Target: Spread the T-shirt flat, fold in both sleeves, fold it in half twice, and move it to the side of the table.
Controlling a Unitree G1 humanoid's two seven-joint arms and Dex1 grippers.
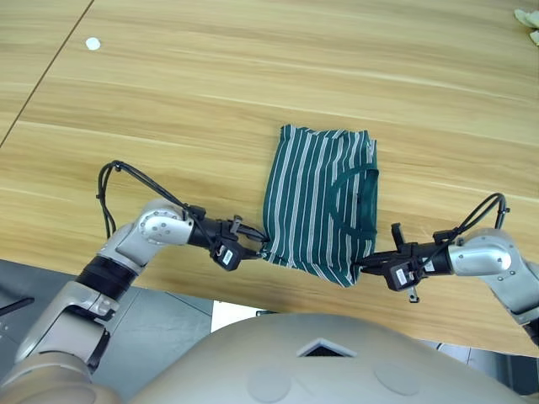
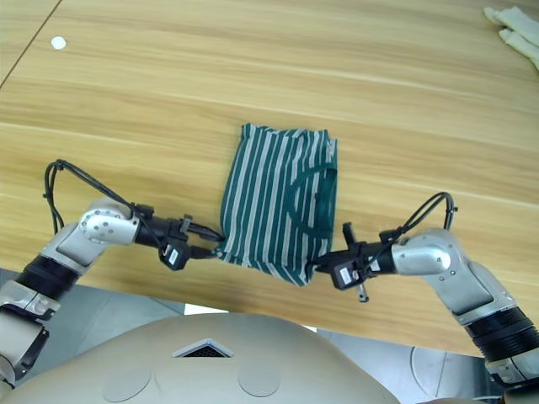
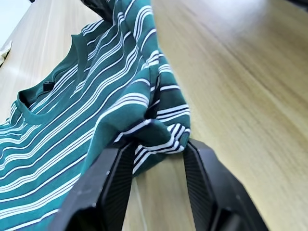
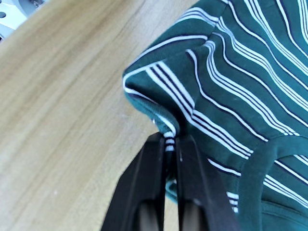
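T-shirt (image 1: pixel 316 198): folded, striped, flat on table (image 1: pixel 210 101)
Left gripper (image 1: pixel 259 246): grasping T-shirt's near left corner
Right gripper (image 1: pixel 360 268): clenched on T-shirt's near right corner

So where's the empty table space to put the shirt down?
Bare wood runs wide on the table left of the T-shirt, out to the white dot, and right of it, up to the pale cloth in the far corner. It's crowded at the near edge, where the left fingers and right fingers pinch the shirt's corners.

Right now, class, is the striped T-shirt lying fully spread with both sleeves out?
No: the T-shirt lies folded into a narrow rectangle, with no sleeves sticking out.
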